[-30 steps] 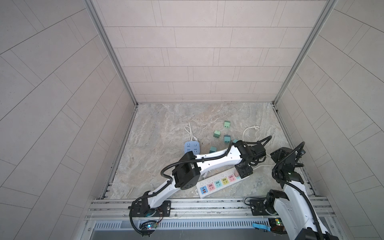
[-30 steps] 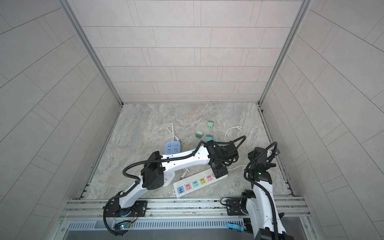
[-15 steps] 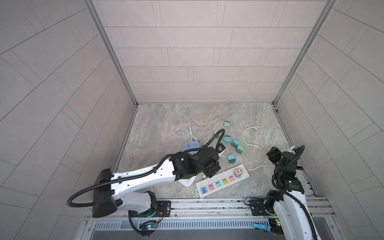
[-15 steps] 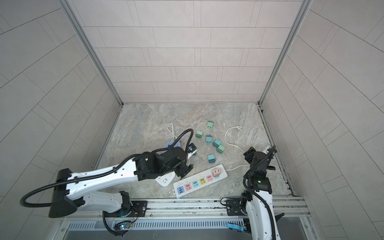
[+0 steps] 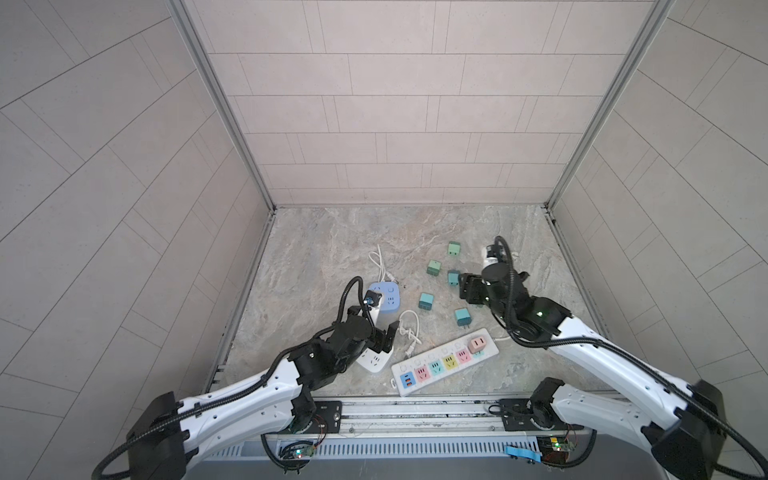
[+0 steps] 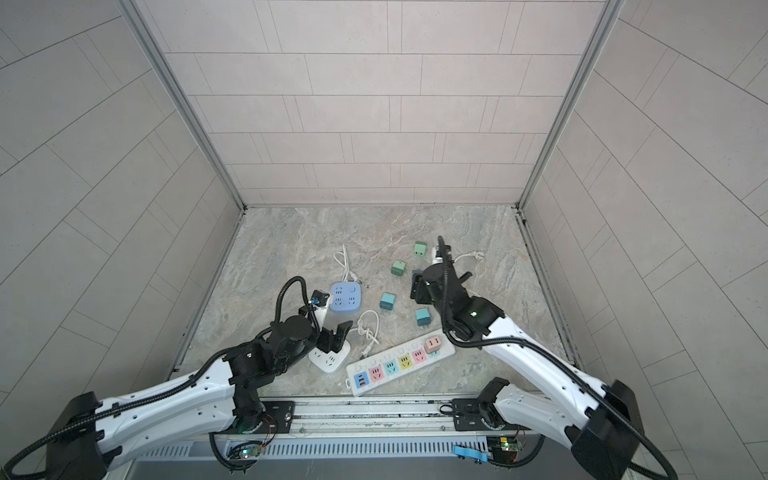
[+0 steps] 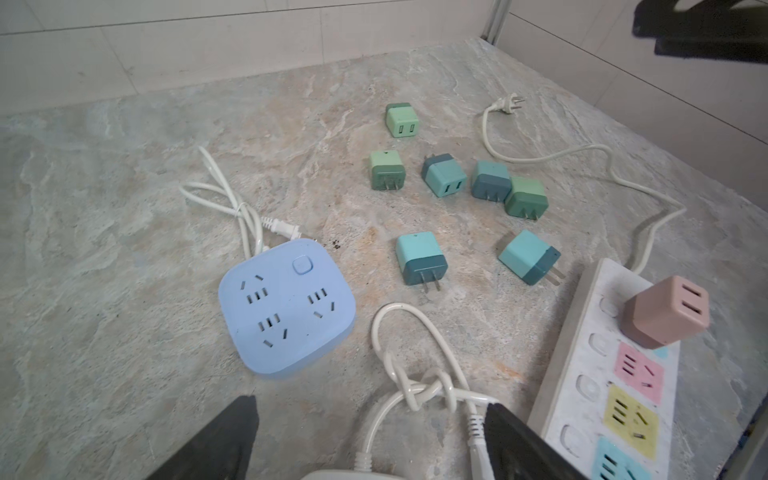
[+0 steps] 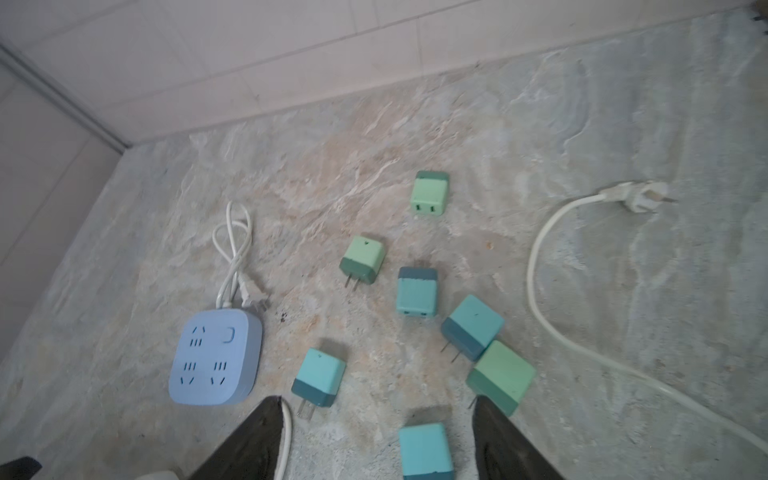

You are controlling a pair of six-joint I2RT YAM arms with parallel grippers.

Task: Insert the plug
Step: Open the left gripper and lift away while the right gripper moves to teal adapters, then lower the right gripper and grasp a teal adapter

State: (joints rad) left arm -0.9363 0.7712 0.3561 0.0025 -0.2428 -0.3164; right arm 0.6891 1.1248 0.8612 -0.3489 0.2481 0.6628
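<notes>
A pink plug (image 5: 477, 344) (image 6: 433, 344) (image 7: 665, 318) stands in the end socket of the white power strip (image 5: 444, 365) (image 6: 399, 366) (image 7: 573, 365). Several teal and green plugs lie loose on the floor, among them a teal plug (image 8: 426, 451) (image 5: 462, 316) that the right wrist view shows between the fingers of my right gripper (image 8: 374, 440) (image 5: 467, 289). That gripper hovers open and holds nothing. My left gripper (image 7: 374, 436) (image 5: 382, 336) (image 6: 332, 336) is open over a knotted white cord, left of the strip.
A blue square socket block (image 5: 386, 296) (image 7: 286, 311) (image 8: 216, 361) lies left of the plugs. A white socket block (image 5: 374, 359) (image 6: 330, 358) sits under my left gripper. The strip's cord (image 8: 540, 257) loops at the right. Tiled walls close in three sides.
My left arm has drawn back leftward from the strip's right end and its jaws have opened, leaving the pink plug in the socket. My right arm has swung in over the loose plugs.
</notes>
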